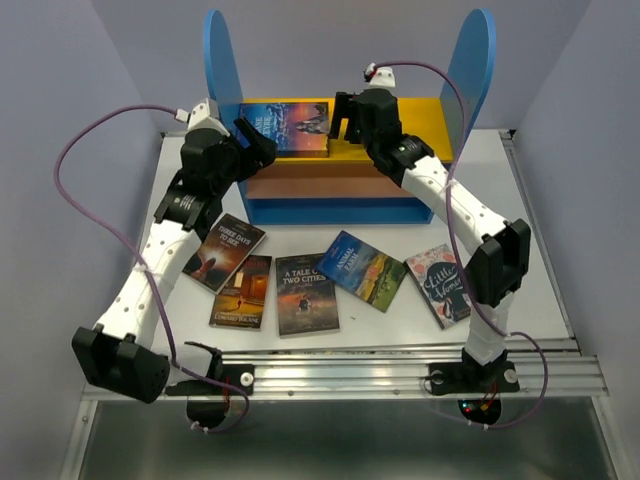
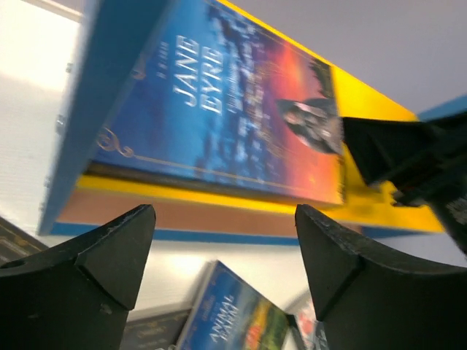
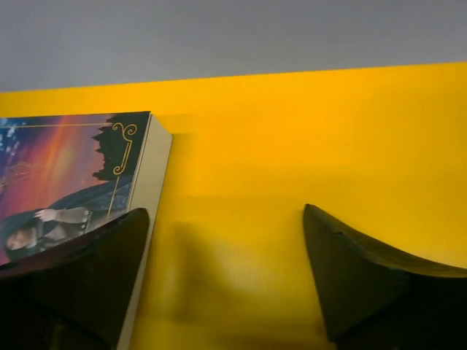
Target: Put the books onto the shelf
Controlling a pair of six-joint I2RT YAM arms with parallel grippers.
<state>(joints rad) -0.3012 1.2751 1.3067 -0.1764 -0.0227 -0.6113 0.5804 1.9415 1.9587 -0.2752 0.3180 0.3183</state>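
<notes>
One of the books, the blue and sunset "Jane Eyre" (image 1: 285, 125) (image 2: 219, 124) (image 3: 73, 175), lies flat on the left part of the shelf's yellow upper board (image 1: 420, 125) (image 3: 306, 138). My left gripper (image 1: 258, 140) (image 2: 225, 219) hovers open just off the book's front left corner, with nothing between its fingers. At the book's right edge my right gripper (image 1: 347, 115) (image 3: 226, 219) stands open over bare yellow board. Several books lie on the table in front of the shelf, among them "A Tale of Two Cities" (image 1: 306, 293), "Animal Farm" (image 1: 362, 268) (image 2: 226, 321) and "Little Women" (image 1: 440, 284).
Tall blue side panels (image 1: 218, 55) (image 1: 476, 60) flank the shelf, above a brown middle board (image 1: 320, 185) and a blue base. Two dark books (image 1: 225, 250) (image 1: 243, 292) lie under my left arm. A metal rail (image 1: 340, 365) runs along the near table edge. Purple cables loop off both arms.
</notes>
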